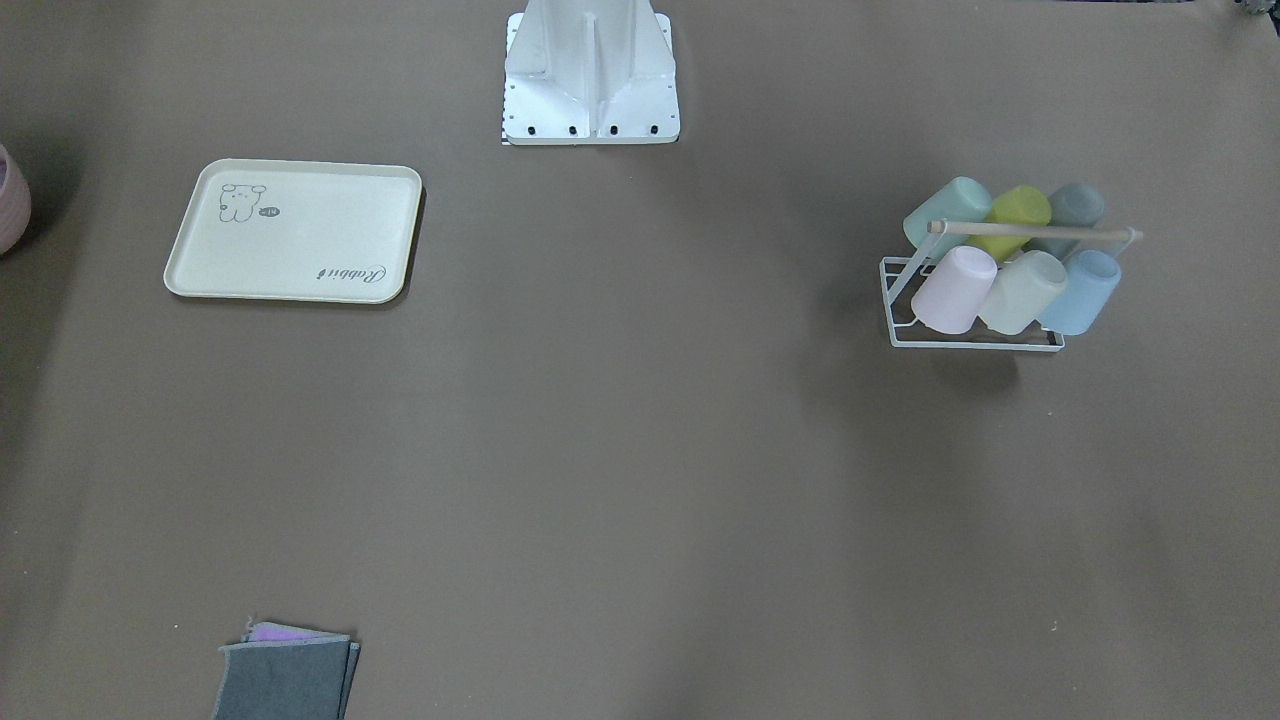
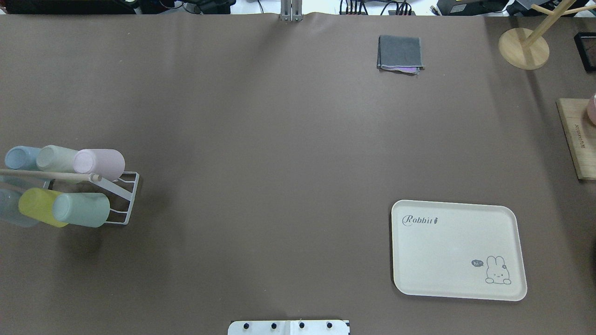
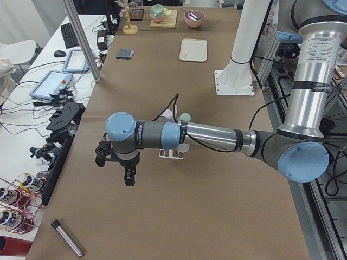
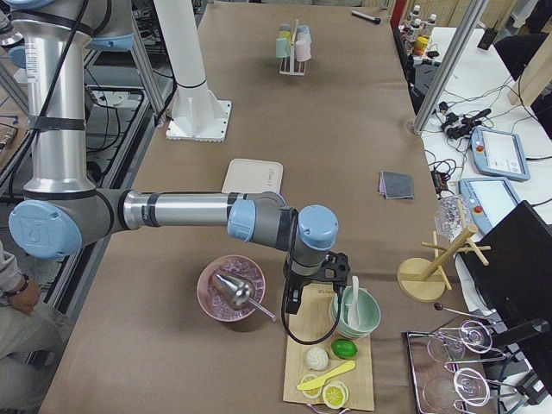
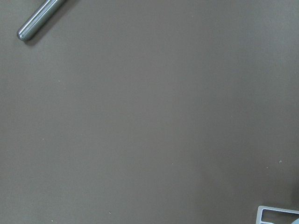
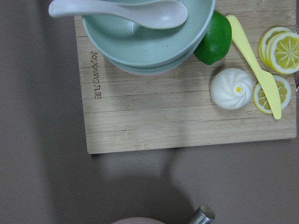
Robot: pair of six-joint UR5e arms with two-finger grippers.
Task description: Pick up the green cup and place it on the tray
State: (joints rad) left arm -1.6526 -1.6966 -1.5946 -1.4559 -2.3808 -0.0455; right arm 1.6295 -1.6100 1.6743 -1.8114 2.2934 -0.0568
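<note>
I see green cup (image 2: 81,209) stored tilted on cup rack (image 2: 111,187), tray (image 2: 458,249) well apart from rack; left end effector (image 3: 128,174), right end effector (image 4: 297,297): can't tell open or closed.

In the exterior left view the near arm's forearm (image 3: 211,138) covered most of the cup rack (image 3: 171,154), with only two cup tops showing above it. The left gripper (image 3: 128,172) and right gripper (image 4: 293,297) appeared only in side views, so how their jaws stood could not be told. A grey-blue cup (image 2: 8,209) was cut off at the overhead view's left edge. A metal tube (image 5: 39,18) ran out of the left wrist view's upper left. A pink bowl (image 1: 10,200) was clipped at the front-facing view's left edge.
</note>
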